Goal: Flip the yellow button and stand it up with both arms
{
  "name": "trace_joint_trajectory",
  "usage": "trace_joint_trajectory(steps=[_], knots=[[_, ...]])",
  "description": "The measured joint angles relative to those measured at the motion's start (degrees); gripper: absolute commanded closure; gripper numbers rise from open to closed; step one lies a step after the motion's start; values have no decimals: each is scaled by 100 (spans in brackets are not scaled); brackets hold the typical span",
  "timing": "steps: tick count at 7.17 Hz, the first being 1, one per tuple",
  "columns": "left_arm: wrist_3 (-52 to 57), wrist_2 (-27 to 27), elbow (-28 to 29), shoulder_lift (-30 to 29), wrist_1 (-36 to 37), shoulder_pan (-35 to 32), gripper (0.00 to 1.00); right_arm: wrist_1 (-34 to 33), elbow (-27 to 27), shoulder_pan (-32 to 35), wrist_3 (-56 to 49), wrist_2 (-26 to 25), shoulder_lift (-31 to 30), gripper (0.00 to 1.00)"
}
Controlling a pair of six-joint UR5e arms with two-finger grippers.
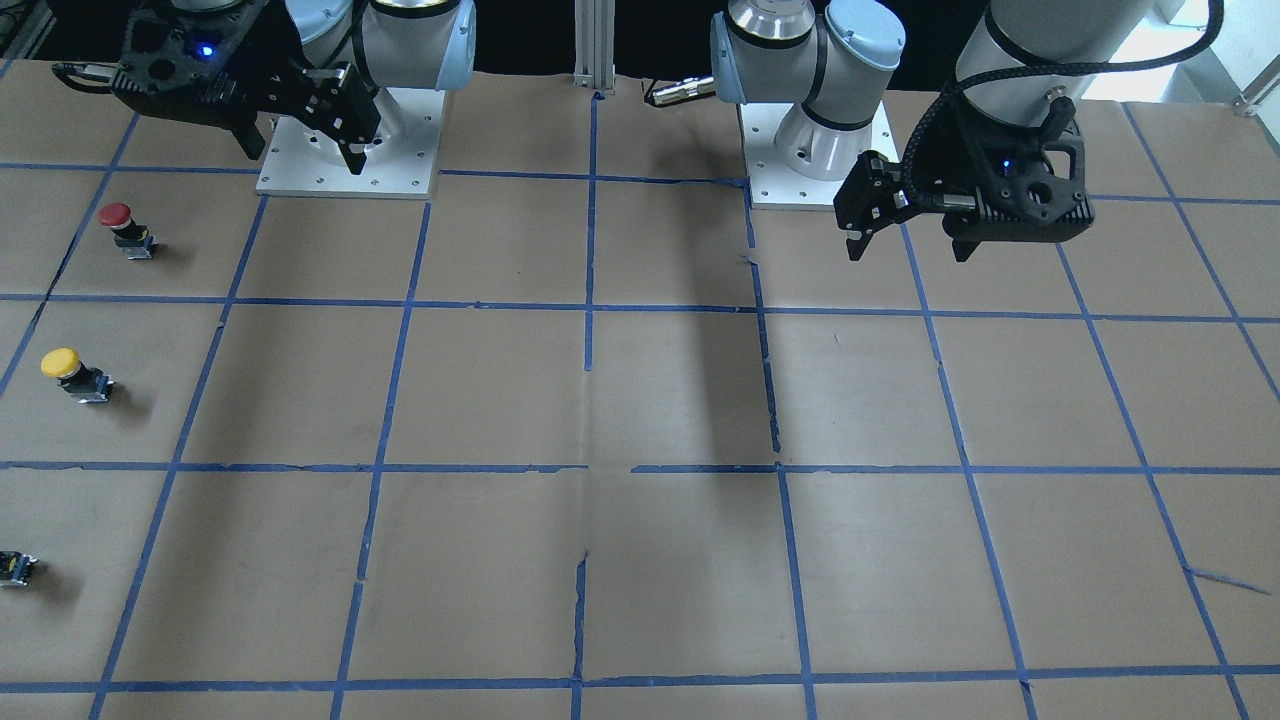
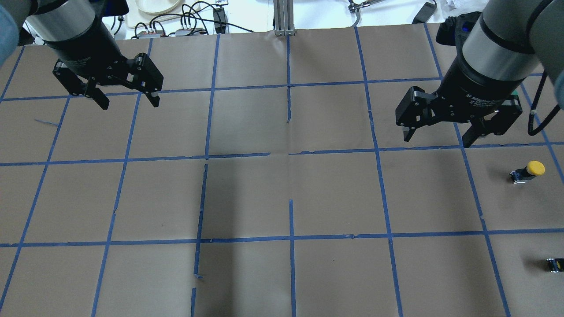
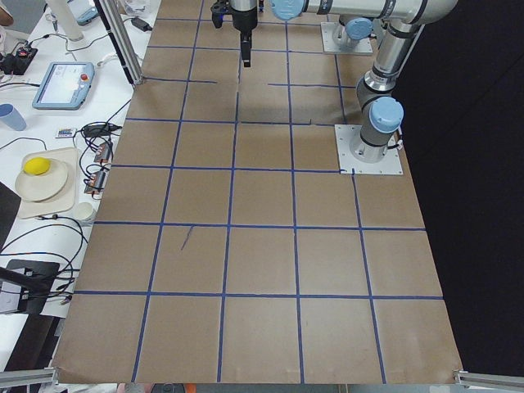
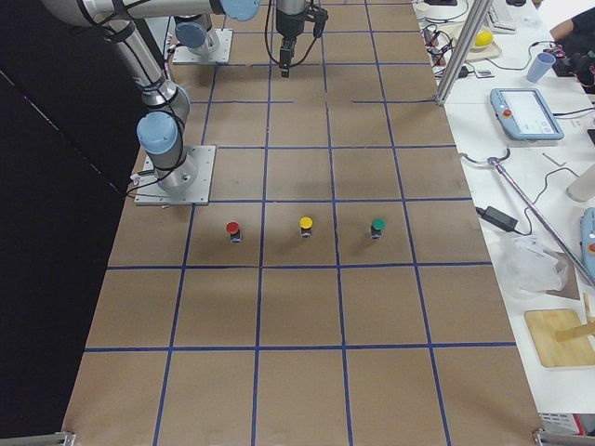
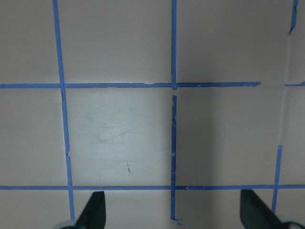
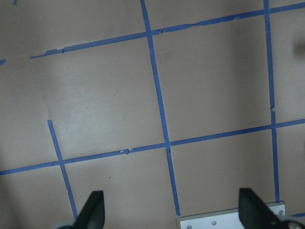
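The yellow button stands upright on the brown paper table, yellow cap on top of its black-and-silver body. It also shows in the overhead view and the exterior right view. My right gripper is open and empty, hovering above the table beside and behind the button; it also shows in the front view and its own wrist view. My left gripper is open and empty far across the table, seen too in the front view and wrist view.
A red-capped button stands nearer the robot's right base. A green-capped button stands beyond the yellow button. It shows in the exterior right view. Blue tape lines grid the paper.
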Motion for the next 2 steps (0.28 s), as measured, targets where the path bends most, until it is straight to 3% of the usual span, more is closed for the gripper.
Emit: trace_joint_trajectory(steps=[2], knots=[[4, 34, 90, -59, -10, 1, 0, 9, 4, 6, 5, -16, -11, 0]])
